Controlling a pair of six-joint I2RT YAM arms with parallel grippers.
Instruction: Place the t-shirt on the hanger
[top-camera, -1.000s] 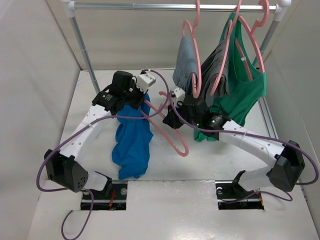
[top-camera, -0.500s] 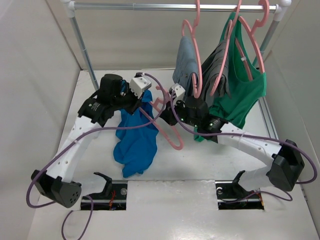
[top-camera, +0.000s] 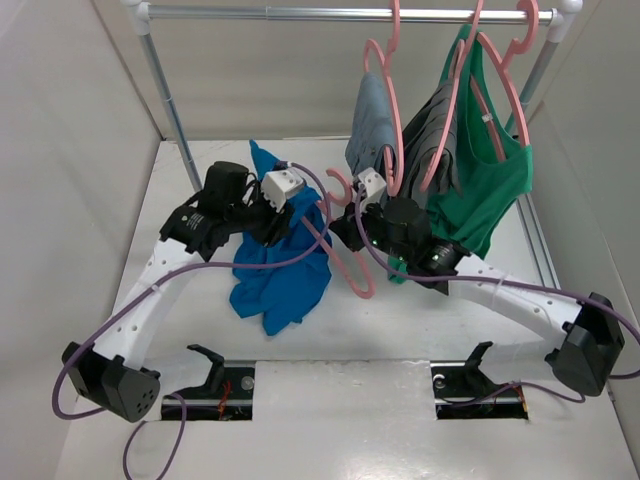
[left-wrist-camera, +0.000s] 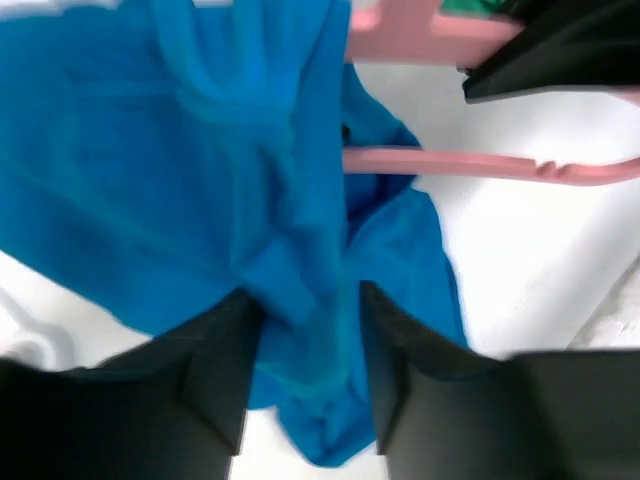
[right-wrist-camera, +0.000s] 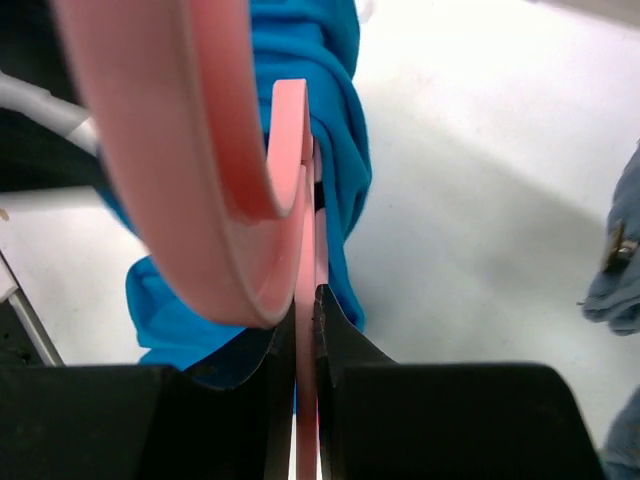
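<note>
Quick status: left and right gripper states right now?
Left gripper: closed on a fold of the t-shirt.
Right gripper: closed on the hanger.

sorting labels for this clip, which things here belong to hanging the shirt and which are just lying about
Job in hand:
t-shirt
hanger, clamped in the right gripper

Just there:
green tank top
grey garments
metal rail
</note>
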